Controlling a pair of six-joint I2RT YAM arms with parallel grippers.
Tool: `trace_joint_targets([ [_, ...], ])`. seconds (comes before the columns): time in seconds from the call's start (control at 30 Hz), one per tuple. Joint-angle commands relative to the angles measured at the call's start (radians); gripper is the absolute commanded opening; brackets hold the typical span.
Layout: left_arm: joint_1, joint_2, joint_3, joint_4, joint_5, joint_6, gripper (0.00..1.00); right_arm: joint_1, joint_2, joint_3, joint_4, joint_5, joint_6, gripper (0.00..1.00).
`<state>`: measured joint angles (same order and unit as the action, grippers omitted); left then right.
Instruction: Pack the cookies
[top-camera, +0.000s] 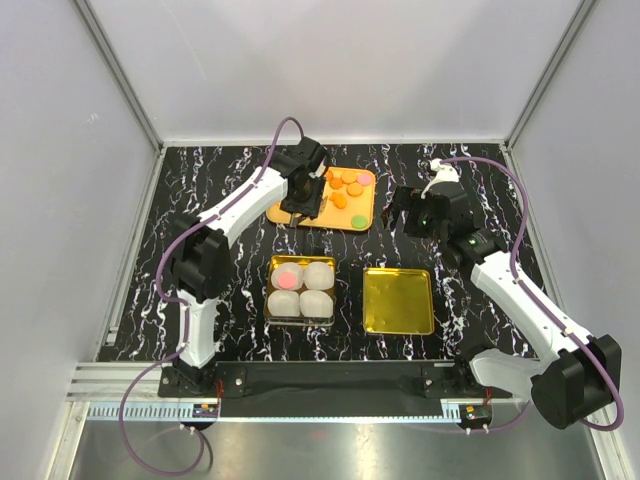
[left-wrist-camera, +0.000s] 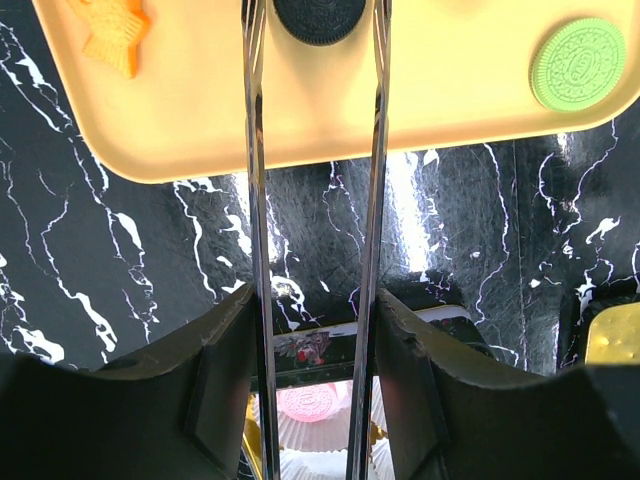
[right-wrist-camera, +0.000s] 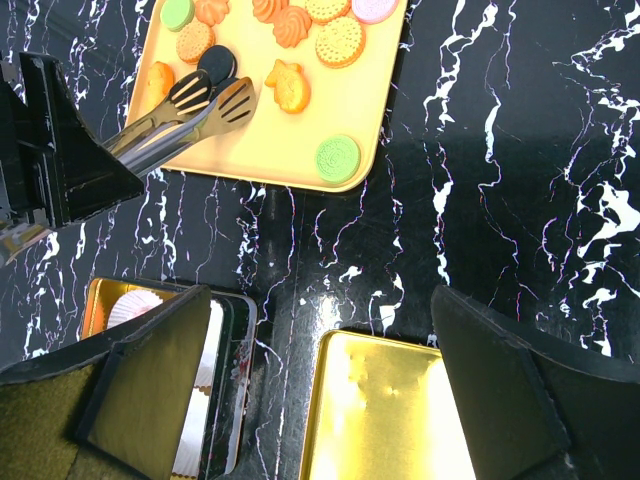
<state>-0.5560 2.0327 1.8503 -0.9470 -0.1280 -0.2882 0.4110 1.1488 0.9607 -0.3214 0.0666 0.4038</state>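
Several cookies (top-camera: 347, 185) lie on the orange tray (top-camera: 322, 214) at the back. My left gripper (top-camera: 300, 200) is shut on metal tongs (left-wrist-camera: 255, 200). The tong tips (right-wrist-camera: 210, 98) are spread over the tray, on either side of a black cookie (left-wrist-camera: 320, 18). A green cookie (left-wrist-camera: 578, 63) lies near the tray's front edge, and an orange fish-shaped one (left-wrist-camera: 115, 35) lies to the left. One pink cookie (top-camera: 287, 279) sits in a paper cup in the tin (top-camera: 273, 300). My right gripper (top-camera: 405, 215) is open and empty, above the table right of the tray.
A gold tin lid (top-camera: 398, 300) lies right of the tin, which holds four white paper cups. In the right wrist view the lid (right-wrist-camera: 390, 410) is below my fingers. White walls close in the black marble table on three sides.
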Motion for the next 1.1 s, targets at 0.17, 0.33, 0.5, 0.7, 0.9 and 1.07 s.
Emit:
trace_joint_targets([
  [0.17,0.007,0.003,0.0,0.045,0.021,0.011,0.5,-0.005,-0.023,0.021,0.01,0.007,-0.016,1.0],
  [0.33,0.005,0.003,0.0,0.042,0.016,0.009,0.48,-0.005,-0.023,0.021,0.012,0.006,-0.016,1.0],
  [0.5,0.007,-0.009,-0.011,0.04,0.007,0.017,0.46,-0.005,-0.024,0.019,0.01,0.006,-0.014,1.0],
  [0.7,0.007,-0.045,-0.014,0.04,0.019,0.024,0.41,-0.005,-0.027,0.019,0.01,0.006,-0.014,1.0],
  [0.9,0.007,-0.086,0.003,0.022,0.016,0.032,0.41,-0.005,-0.024,0.018,0.013,0.007,-0.016,1.0],
  [1.07,0.007,-0.114,0.004,0.014,0.016,0.034,0.41,-0.005,-0.021,0.018,0.015,0.006,-0.013,1.0],
])
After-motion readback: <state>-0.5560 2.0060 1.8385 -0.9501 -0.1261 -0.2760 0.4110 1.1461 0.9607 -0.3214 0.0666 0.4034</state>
